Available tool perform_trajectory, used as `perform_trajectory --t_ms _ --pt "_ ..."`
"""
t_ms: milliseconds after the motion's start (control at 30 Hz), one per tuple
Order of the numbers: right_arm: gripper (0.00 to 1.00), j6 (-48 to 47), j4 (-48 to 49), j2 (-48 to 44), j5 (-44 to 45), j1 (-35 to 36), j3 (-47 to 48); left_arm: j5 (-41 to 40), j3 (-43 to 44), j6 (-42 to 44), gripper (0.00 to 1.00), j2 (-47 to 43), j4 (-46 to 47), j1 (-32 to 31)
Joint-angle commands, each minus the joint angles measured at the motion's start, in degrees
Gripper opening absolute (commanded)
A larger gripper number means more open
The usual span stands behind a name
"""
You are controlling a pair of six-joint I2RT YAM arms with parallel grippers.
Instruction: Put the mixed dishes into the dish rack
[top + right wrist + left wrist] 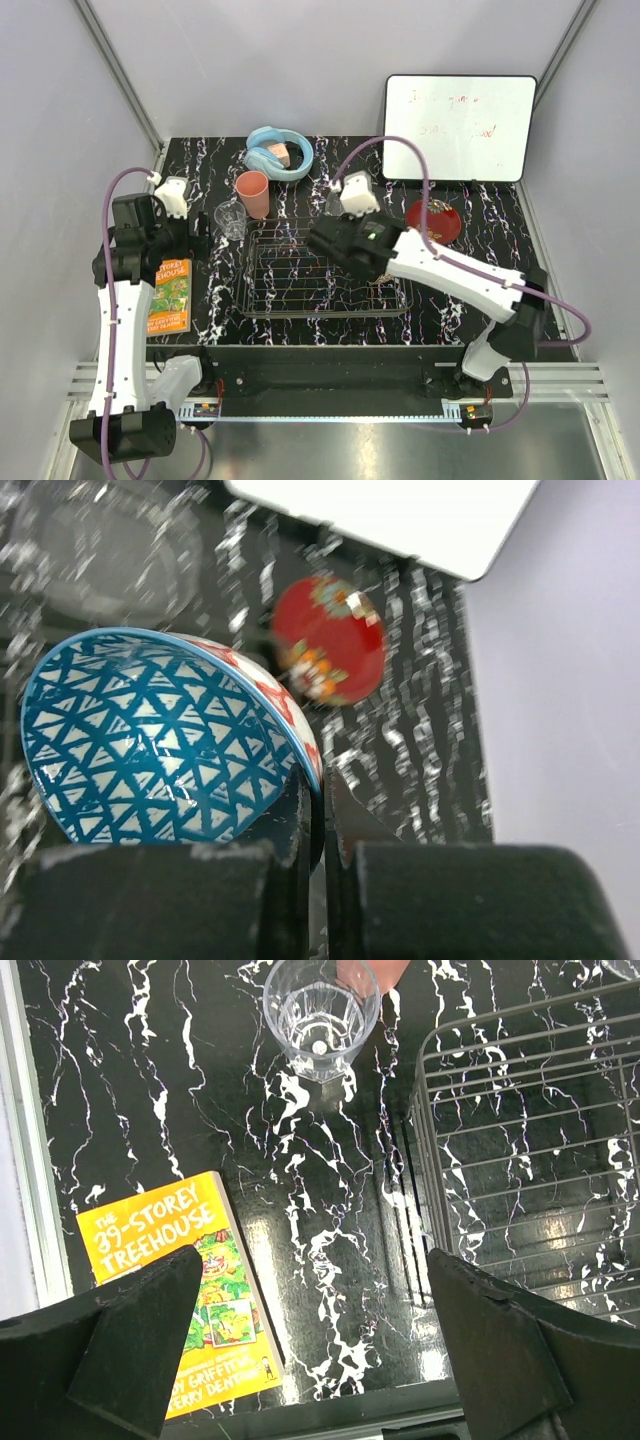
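Right gripper (318,805) pinching the blue patterned bowl (150,750) by its rim; bowl tilted, held over the far side of the dish rack (320,285) at mid-tabletop.

Left gripper (315,1335): spread wide, holding nothing, over bare tabletop (330,1210) between the orange book (180,1290) by the left edge and the rack. Small clear glass tumbler (320,1015) and salmon-pink cup (252,193): upright, just beyond the rack's far-left corner. Red lacquer dish (330,640): toward the right edge, before the whiteboard (460,127). Light blue headphones (278,155): at the far edge.
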Motion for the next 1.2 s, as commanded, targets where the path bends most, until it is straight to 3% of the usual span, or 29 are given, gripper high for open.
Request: perform_trajectory --t_ms 0,167,400,667,833,1167 --pt "0.00 13.78 -20.06 1.86 -2.62 4.75 -1.47 0.44 2.52 -0.07 0.99 -1.20 0.86 0.14" --pt "0.00 15.45 -20.15 -0.60 -10.61 5.37 -4.89 0.70 1.90 0.02 0.99 -0.42 0.86 0.23" --pt "0.00 18.27 -20.24 -4.73 -18.26 5.46 -9.64 7.02 5.06 -1.47 0.99 5.73 2.18 -1.61" --pt "0.00 19.67 -20.24 -11.94 -26.52 5.46 -12.63 5.44 11.30 3.62 0.99 15.39 6.65 -17.42" --pt "0.00 21.52 -20.32 -15.53 -29.69 5.55 -14.04 -1.83 15.35 8.63 0.99 24.18 8.50 -28.23" --pt "0.00 19.77 -20.24 -19.67 -31.90 2.56 -13.60 -7.12 20.36 13.82 0.94 41.06 17.02 -32.38"
